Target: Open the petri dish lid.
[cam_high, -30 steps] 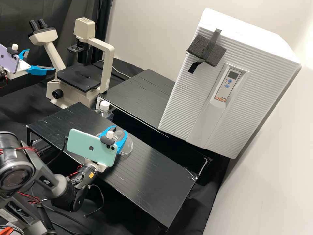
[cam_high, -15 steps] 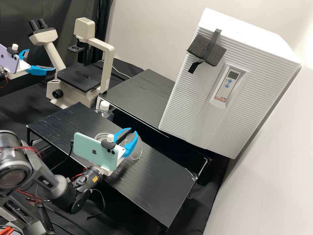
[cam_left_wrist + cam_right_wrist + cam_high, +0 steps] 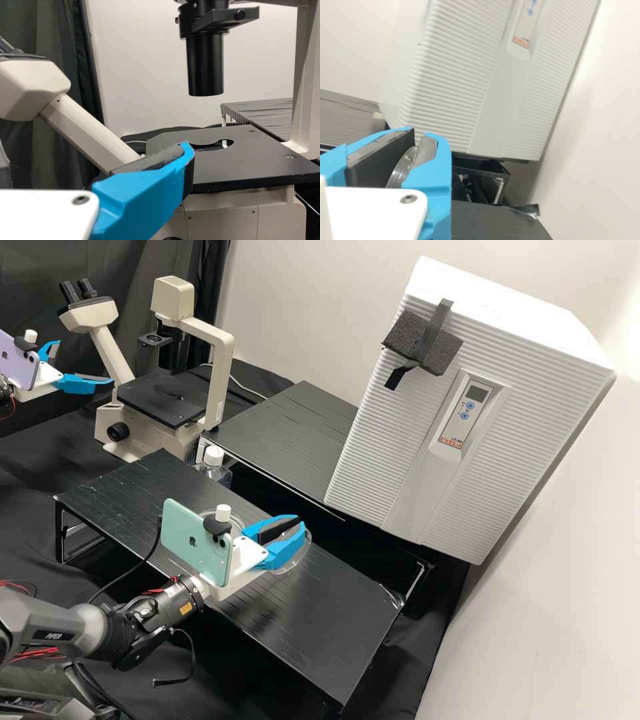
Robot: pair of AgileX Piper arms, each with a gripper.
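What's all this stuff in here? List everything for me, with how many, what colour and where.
Petri dish lid: one, clear, between the right gripper's fingers
Dish part: one, clear, on the front table, behind the mint phone
Tables: two, black, front and rear
Bottle: one, clear, white cap, behind the front table
Microscope: one, cream and black, back left
Cabinet: one, white, back right
Foam pad: one, dark, taped on the cabinet
Phones: two, mint and lilac, on the arms
Grippers: two, white and blue; left by the microscope, right above the front table
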